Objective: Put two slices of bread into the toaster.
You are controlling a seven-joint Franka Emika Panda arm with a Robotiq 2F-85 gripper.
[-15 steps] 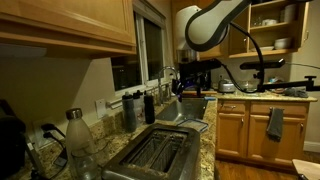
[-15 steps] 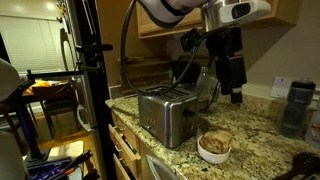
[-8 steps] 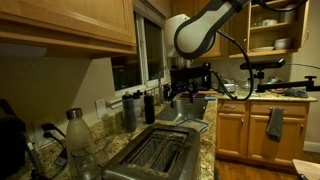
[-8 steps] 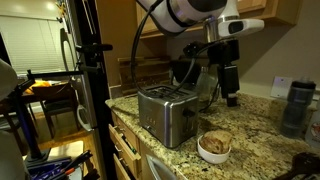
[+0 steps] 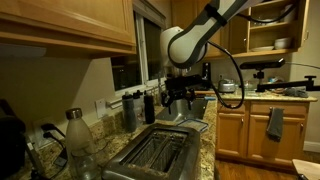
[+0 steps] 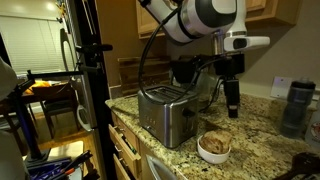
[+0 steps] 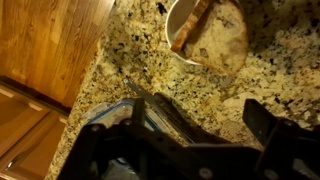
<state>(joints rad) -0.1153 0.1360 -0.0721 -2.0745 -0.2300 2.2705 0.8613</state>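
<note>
Bread in bowl, jaws spread wide above the surface

Nearest, tan slices of bread (image 6: 215,142) lay piled in a white bowl (image 6: 203,152) by the front edge of the speckled granite surface (image 6: 260,125); the wrist view showed that bowl just beyond the jaws. Just beside the bowl but apart from it, the toaster (image 6: 165,113) stood toward the surface's corner. Farther back, the arm (image 6: 200,18) held the jaws above the surface, fully parted and gripping nothing, clear of bread and toaster.
</note>
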